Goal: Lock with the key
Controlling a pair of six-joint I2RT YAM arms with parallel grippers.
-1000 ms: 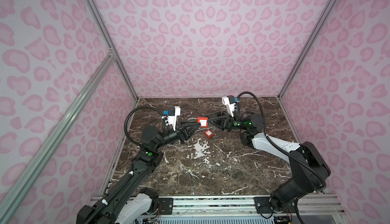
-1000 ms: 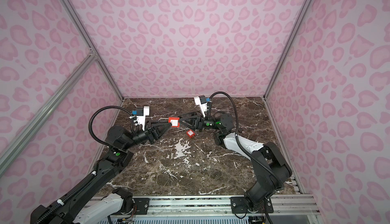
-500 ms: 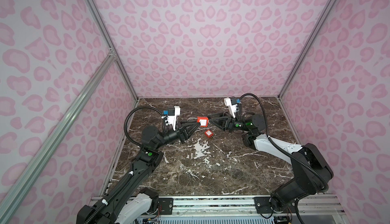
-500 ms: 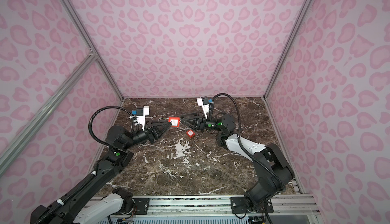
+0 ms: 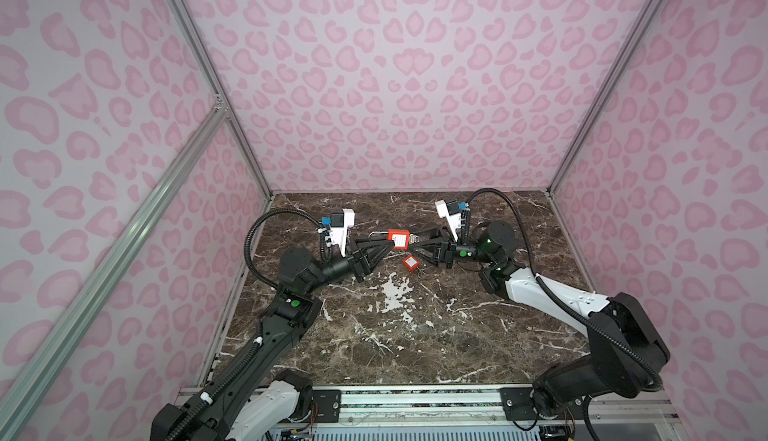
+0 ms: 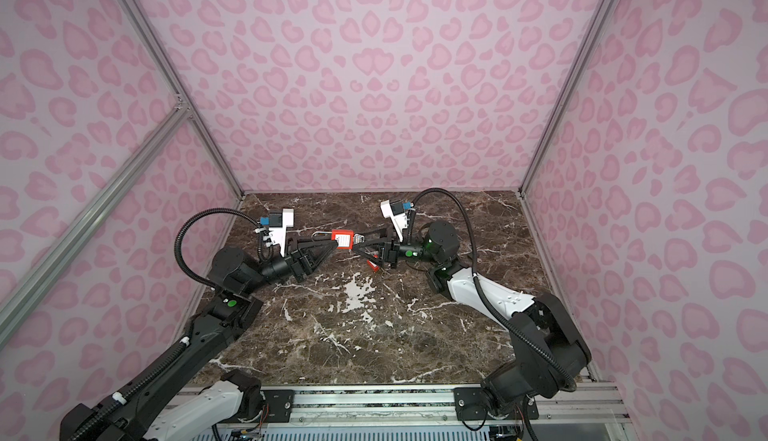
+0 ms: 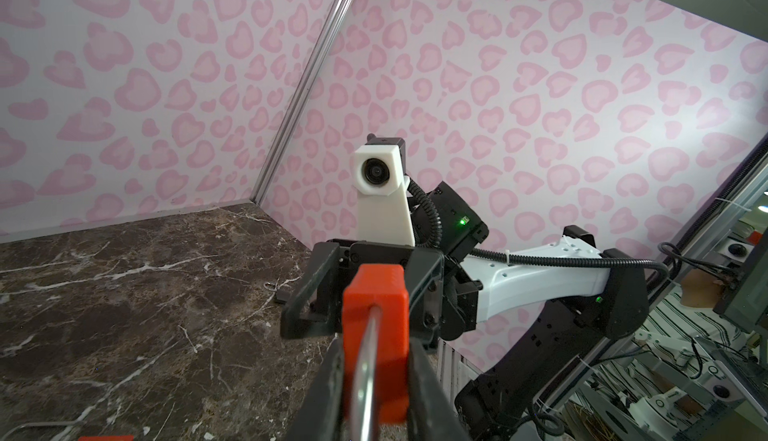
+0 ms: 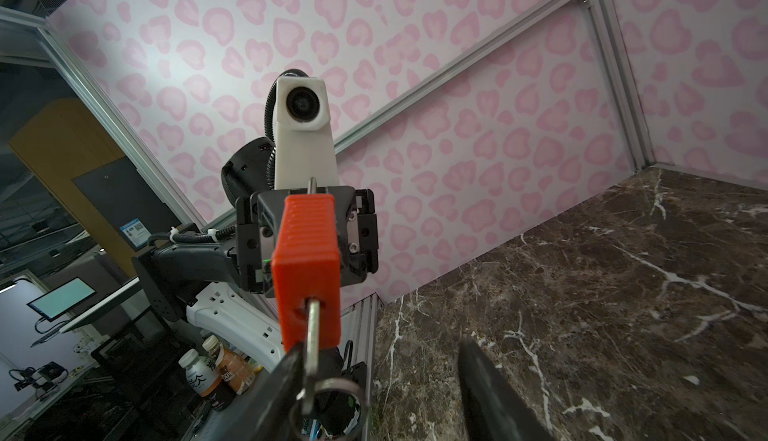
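On the marbled desk (image 5: pixel 415 335), a small red block (image 5: pixel 410 262) was seen lying near the tools. Above it, the red padlock (image 5: pixel 398 239) was held clear of the desk, pinched by the left tool (image 5: pixel 386 245). The key (image 8: pixel 311 331) was seated in its base. The right tool (image 8: pixel 378 351) was spread, one finger (image 8: pixel 286 376) beside the key.

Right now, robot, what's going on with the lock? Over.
Left hand shut on red lock, held off the table. Right hand open around key; key sits in lock. Second red lock lies on table, apart from both hands.
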